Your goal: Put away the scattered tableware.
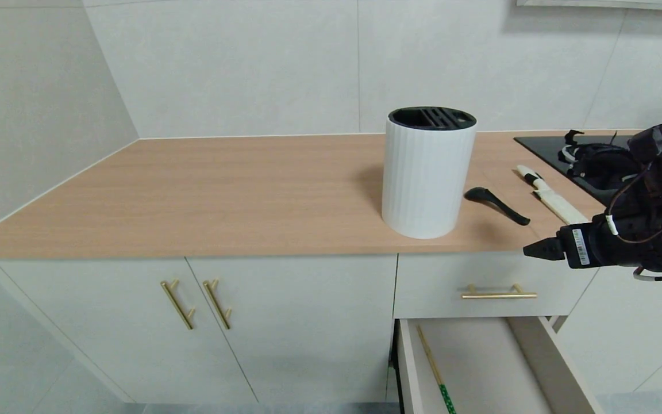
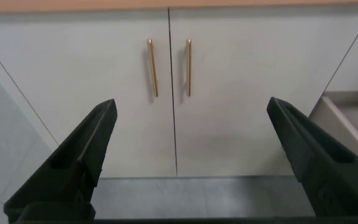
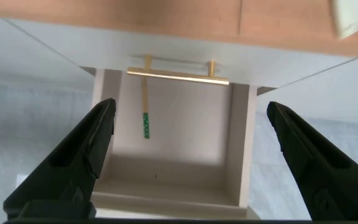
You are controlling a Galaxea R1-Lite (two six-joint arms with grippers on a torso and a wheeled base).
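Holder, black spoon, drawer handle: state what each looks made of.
Holder: probably matte white plastic or ceramic, with fine vertical ribs and no shine; its slotted top insert is black, likely plastic. Black spoon: likely plastic or silicone, uniformly black with a dull sheen. Drawer handle: seemingly brushed brass-toned metal, a thin golden bar with soft highlights.

Countertop: light wood tone, fine lengthwise grain.
Utensil holder: white, vertical ribbing, black slotted top.
Spoon: all black.
Knife: cream, 1 black band near one end.
Chopstick: tan, green tip with pale speckles.
Drawer: off-white inside.
Cabinet doors: off-white; handles brass-gold.
Hob: glossy black.
Wall tiles: pale grey.
Left gripper and right gripper: black.
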